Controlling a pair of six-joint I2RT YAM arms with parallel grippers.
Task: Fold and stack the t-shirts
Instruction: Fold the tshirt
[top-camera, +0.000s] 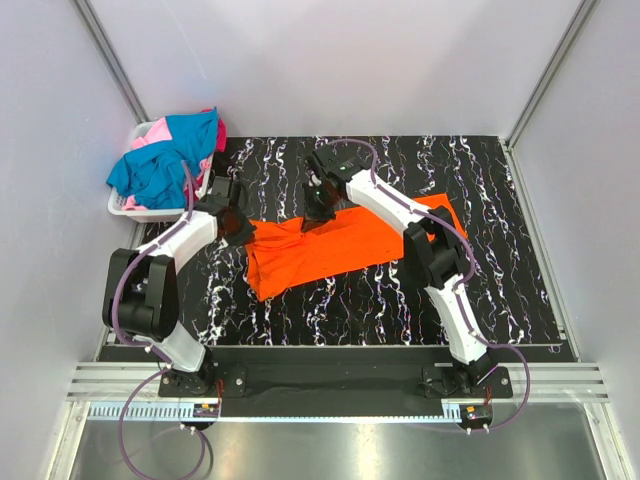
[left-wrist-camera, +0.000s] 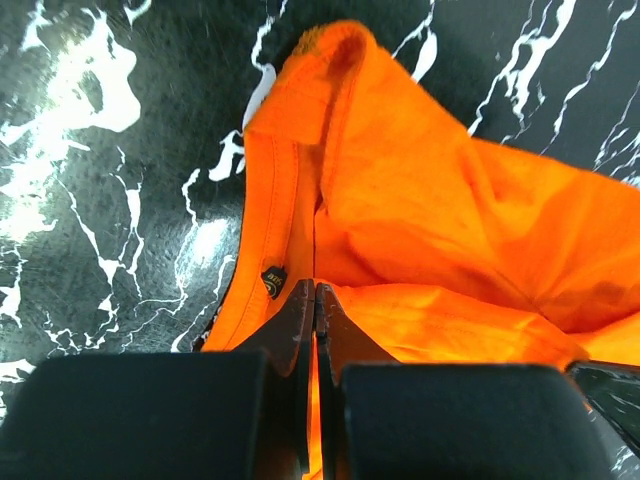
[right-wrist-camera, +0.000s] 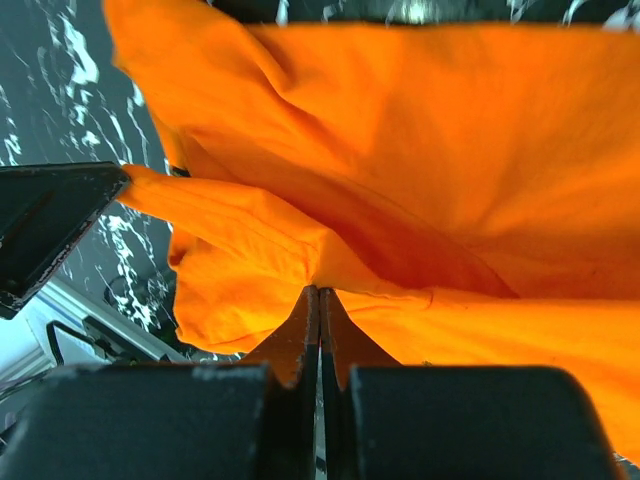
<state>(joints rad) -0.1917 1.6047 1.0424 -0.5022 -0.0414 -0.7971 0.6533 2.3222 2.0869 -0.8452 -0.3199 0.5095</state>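
The vivid orange t-shirt (top-camera: 340, 250) lies crumpled and partly spread across the middle of the black marbled mat. My left gripper (top-camera: 240, 228) is at its left end, shut on a fold of orange cloth (left-wrist-camera: 450, 220) beside the collar label (left-wrist-camera: 273, 281). My right gripper (top-camera: 318, 208) sits at the shirt's far edge, shut on a bunched pinch of the same shirt (right-wrist-camera: 420, 150). In each wrist view the fingers (left-wrist-camera: 315, 288) (right-wrist-camera: 320, 292) meet tip to tip with cloth drawn up between them. The other t-shirts, teal-blue (top-camera: 165, 160), pink (top-camera: 150, 132) and red (top-camera: 219, 135), are heaped in the basket.
A white slatted basket (top-camera: 135, 212) stands at the far left corner, on the mat. The black marbled mat (top-camera: 480, 290) covers the table between grey side walls. A metal rail runs along the near edge by the arm bases.
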